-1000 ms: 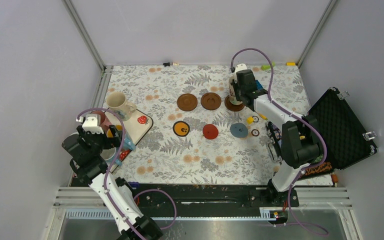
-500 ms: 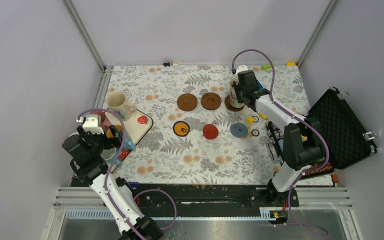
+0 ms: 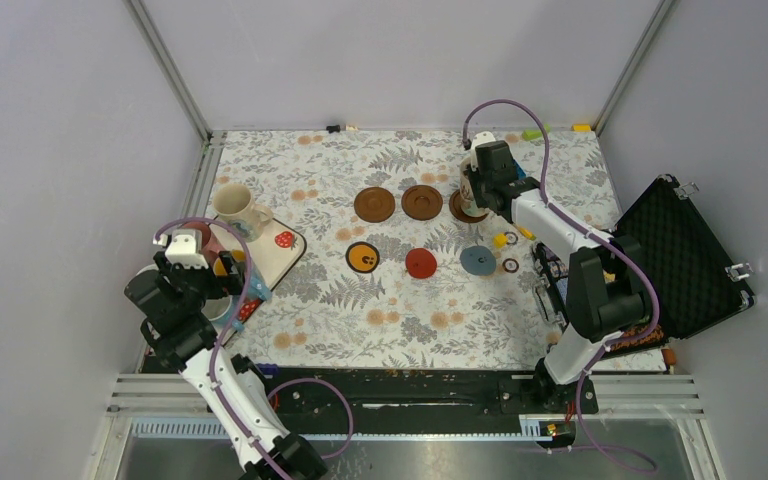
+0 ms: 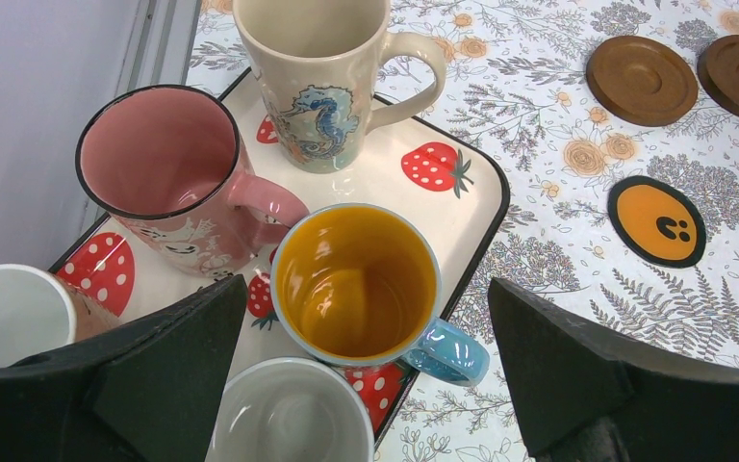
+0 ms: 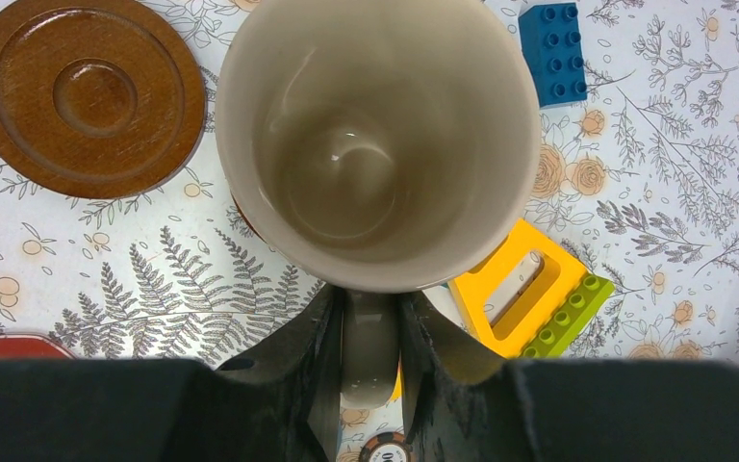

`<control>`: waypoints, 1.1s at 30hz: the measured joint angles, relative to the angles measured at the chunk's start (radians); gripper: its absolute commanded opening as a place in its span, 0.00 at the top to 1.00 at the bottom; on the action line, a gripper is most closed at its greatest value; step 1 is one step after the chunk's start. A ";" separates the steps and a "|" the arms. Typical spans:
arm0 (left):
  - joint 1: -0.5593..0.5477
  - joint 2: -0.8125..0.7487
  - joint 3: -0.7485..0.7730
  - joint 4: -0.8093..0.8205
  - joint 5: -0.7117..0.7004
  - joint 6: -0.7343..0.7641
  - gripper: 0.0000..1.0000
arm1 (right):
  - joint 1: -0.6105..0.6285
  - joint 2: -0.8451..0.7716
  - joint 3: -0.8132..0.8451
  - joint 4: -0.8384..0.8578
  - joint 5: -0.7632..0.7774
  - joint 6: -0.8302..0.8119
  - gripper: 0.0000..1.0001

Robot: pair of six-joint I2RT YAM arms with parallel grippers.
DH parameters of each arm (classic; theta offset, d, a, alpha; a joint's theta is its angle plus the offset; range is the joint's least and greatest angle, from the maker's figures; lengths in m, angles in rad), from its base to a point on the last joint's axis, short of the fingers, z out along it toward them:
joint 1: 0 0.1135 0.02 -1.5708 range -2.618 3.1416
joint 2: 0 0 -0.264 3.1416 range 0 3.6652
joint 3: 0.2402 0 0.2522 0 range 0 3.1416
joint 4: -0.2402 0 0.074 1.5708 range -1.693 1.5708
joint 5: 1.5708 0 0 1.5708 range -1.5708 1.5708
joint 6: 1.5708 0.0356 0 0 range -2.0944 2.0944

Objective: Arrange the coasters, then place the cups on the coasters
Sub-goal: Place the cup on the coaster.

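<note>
1. The coasters look already arranged on the bench (image 3: 310,320) in two rows of three: dark brown coasters (image 3: 374,204) at the back, with the orange coaster (image 3: 362,257), red coaster (image 3: 421,263) and grey-blue coaster (image 3: 478,261) in front
2. The step in hand, I judge, is placing the first cup. The right fingers (image 5: 298,366) are clamped on the handle of the cream mug (image 5: 375,144), which stands upright over the rightmost brown coaster (image 3: 463,213). I cannot tell whether its base touches
3. The left fingers (image 4: 183,366) are spread wide and hold nothing, flanking the blue mug (image 4: 356,279) on the strawberry tray (image 4: 462,207), beside the pink mug (image 4: 168,173)
4. Next, the cream mug needs settling centred, then a clean release of the handle without tipping it; a blue brick (image 5: 550,53) sits near
</note>
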 measured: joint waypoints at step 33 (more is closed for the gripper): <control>0.000 -0.015 0.000 -0.003 0.000 0.000 0.01 | 0.004 -0.034 -0.041 -0.102 -0.064 0.060 0.98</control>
